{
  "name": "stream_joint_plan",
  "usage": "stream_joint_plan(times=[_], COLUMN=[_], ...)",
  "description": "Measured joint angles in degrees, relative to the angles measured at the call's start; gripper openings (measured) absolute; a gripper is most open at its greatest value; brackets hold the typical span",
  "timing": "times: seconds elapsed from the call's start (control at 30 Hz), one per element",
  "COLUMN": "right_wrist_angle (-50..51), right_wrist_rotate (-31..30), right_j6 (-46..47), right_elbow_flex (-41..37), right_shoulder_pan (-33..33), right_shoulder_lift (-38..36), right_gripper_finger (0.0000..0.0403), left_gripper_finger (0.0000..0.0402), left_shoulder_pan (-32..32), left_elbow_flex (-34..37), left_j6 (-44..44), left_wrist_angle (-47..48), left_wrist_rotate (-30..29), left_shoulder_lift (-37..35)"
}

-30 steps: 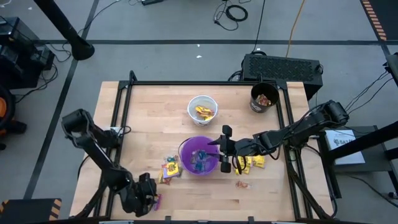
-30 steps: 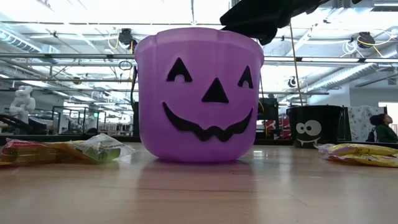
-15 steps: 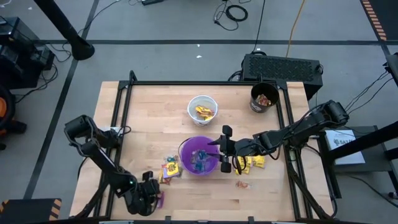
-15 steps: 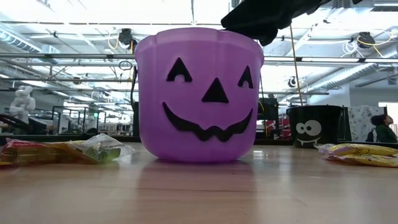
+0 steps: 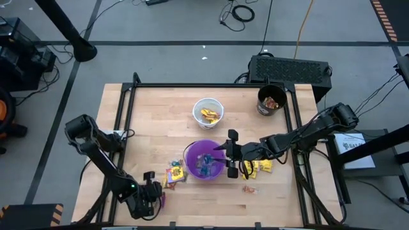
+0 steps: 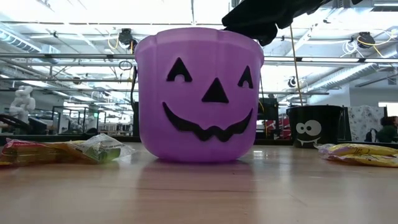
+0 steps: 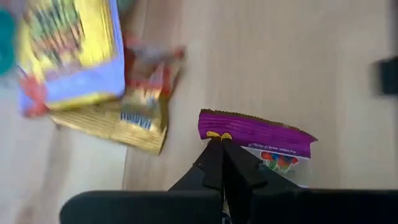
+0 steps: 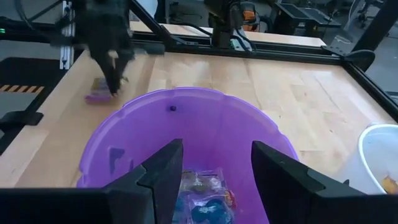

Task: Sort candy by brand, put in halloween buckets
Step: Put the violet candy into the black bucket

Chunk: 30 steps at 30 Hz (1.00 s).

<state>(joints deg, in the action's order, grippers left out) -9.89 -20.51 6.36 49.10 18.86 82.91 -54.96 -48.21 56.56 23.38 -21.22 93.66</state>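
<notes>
The purple bucket stands mid-table with blue candy inside. The white bucket holds yellow candy, and the black bucket at the far right holds orange candy. My right gripper hangs open over the purple bucket's right rim, touching nothing. My left gripper is near the table's near-left corner, shut on a purple candy packet. Yellow packets lie left of the purple bucket, more on its right. My left gripper has its two fingers closed together at one end of the purple packet, coming from above and pointing down. The packet lies flat on the table. The fingers cover the exact place of contact.
A black box with a ridged top sits beyond the table's far right corner. A small orange candy lies near the front right. A black frame rail borders the table. Bare wood stretches along the left side.
My left gripper has shifted slightly over the purple packet near the table's near edge, and its fingers have come together on it. My right gripper has stayed open over the purple bucket.
</notes>
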Motion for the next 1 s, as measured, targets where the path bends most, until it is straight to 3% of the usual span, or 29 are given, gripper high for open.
stream_joint_plan(times=[0.23, 0.4, 0.47, 0.53, 0.73, 0.77, 0.9, 1.0], right_wrist_angle=[0.0, -0.11, -0.22, -0.71, -2.78, -2.78, -3.01, -4.06], right_wrist_rotate=[0.02, -0.04, -0.08, -0.09, -0.11, -0.11, -0.12, -0.16], right_j6=[-0.05, -0.59, -1.47, -2.63, -5.28, -5.34, -5.11, -4.28], right_elbow_flex=[0.0, -0.02, -0.02, -0.04, -0.04, -0.04, -0.05, -0.07], right_shoulder_pan=[0.01, 0.01, 0.01, 0.01, 0.03, 0.03, 0.05, -0.01], right_shoulder_lift=[0.0, 0.0, 0.0, 0.0, -0.02, -0.02, -0.02, -0.02], right_gripper_finger=[0.0183, 0.0183, 0.0183, 0.0183, 0.0183, 0.0183, 0.0183, 0.0183], left_gripper_finger=[0.0002, 0.0001, 0.0001, 0.0001, 0.0001, 0.0001, 0.0, 0.0], left_shoulder_pan=[-0.06, -0.31, -0.24, -0.22, -0.2, -0.18, 5.02, 8.15], left_elbow_flex=[-6.81, -10.03, -12.02, -13.84, -15.45, -15.32, -14.32, -13.46], left_j6=[-0.59, -3.5, -4.22, -4.5, -3.34, -1.96, 2.68, 2.7], left_wrist_angle=[11.54, 14.2, 17.0, 20.53, 22.81, 22.95, 23.52, 23.44], left_wrist_rotate=[-1.63, -9.08, -14.9, -24.71, -65.32, -68.23, -68.83, -68.98], left_shoulder_lift=[-1.8, -2.71, -4.04, -5.62, -12.36, -13.43, -17.74, -17.17])
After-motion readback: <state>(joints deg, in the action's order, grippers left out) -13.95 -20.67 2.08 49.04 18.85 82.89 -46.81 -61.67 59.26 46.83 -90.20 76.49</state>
